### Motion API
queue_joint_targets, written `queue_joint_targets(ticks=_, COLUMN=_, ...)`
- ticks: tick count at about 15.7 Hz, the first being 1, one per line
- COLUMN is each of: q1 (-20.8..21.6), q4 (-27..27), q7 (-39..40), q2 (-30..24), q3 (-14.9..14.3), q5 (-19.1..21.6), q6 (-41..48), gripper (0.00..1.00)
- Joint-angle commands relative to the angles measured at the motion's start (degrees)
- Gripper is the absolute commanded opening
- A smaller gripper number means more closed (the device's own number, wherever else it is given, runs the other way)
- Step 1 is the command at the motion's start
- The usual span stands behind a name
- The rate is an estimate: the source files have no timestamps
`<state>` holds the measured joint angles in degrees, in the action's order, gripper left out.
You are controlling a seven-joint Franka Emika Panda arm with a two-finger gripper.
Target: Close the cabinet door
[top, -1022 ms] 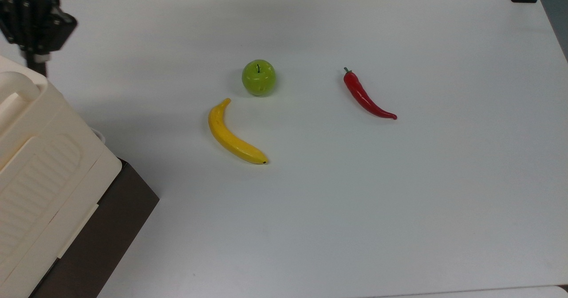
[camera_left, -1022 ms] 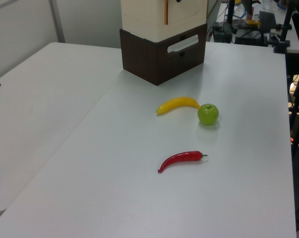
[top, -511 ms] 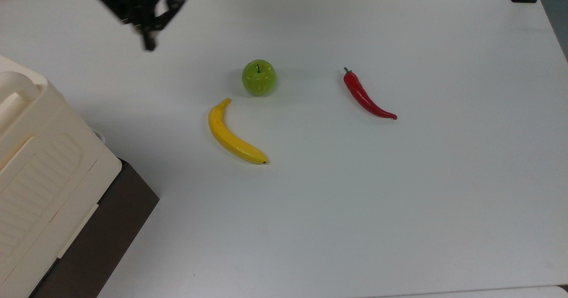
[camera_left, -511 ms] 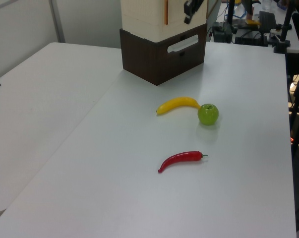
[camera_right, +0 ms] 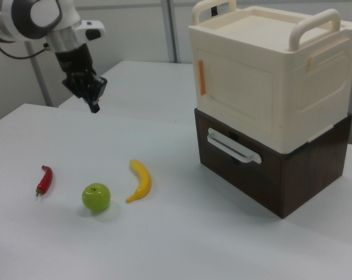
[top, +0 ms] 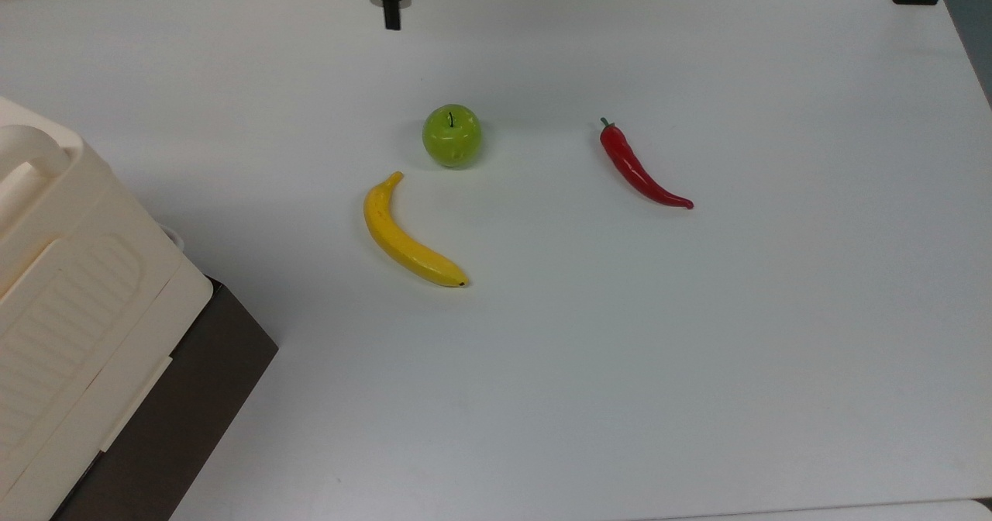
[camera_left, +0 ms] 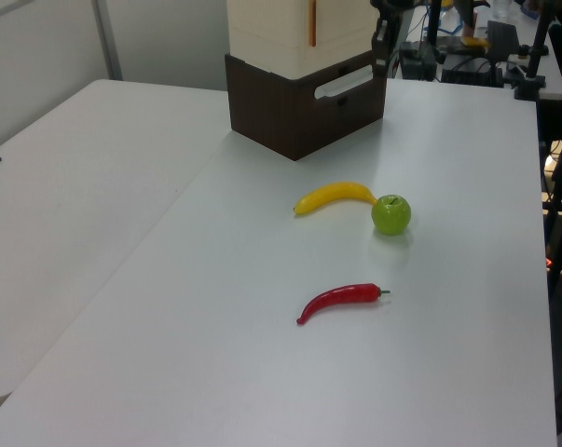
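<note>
Yellow banana (top: 409, 238), green apple (top: 452, 135), red chilli (top: 640, 170)

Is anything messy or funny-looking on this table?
Nothing looks spilled or broken. The banana, green apple and red chili lie apart on the white table. The cream cabinet sits squarely on the dark brown box, its door flush. The end effector hangs above the table, away from the cabinet.

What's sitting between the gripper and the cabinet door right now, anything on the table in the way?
Nothing visible. In the right view the gripper hangs above bare table, with open air across to the cabinet door. The banana, green apple and red chili lie low on the table, nearer the camera than that line.
</note>
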<state>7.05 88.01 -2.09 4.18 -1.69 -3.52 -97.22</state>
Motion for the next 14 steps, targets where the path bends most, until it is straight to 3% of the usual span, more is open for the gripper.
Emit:
queue_joint_targets(ticks=1, q1=0.0, q4=5.0, q7=-0.8, q2=-2.8, q3=0.5, q5=-0.3, q6=0.2, gripper=0.1)
queue_joint_targets(ticks=3, q1=-0.4, q4=5.2, q7=-0.9, q2=-2.9, q3=0.4, q5=-0.2, q6=0.7, gripper=0.18)
queue_joint_targets(ticks=6, q1=-0.8, q4=5.6, q7=-0.9, q2=-2.9, q3=0.5, q5=-0.1, q6=1.4, gripper=0.67)
queue_joint_targets(ticks=8, q1=-2.8, q4=6.1, q7=-0.9, q2=-2.9, q3=2.5, q5=-0.1, q6=1.7, gripper=0.99)
queue_joint_targets(ticks=10, q1=-6.4, q4=6.2, q7=-1.0, q2=-2.9, q3=5.9, q5=-0.1, q6=1.9, gripper=1.0)
queue_joint_targets(ticks=14, q1=-6.7, q4=5.8, q7=-1.0, q2=-2.9, q3=5.8, q5=-0.1, q6=3.7, gripper=1.0)
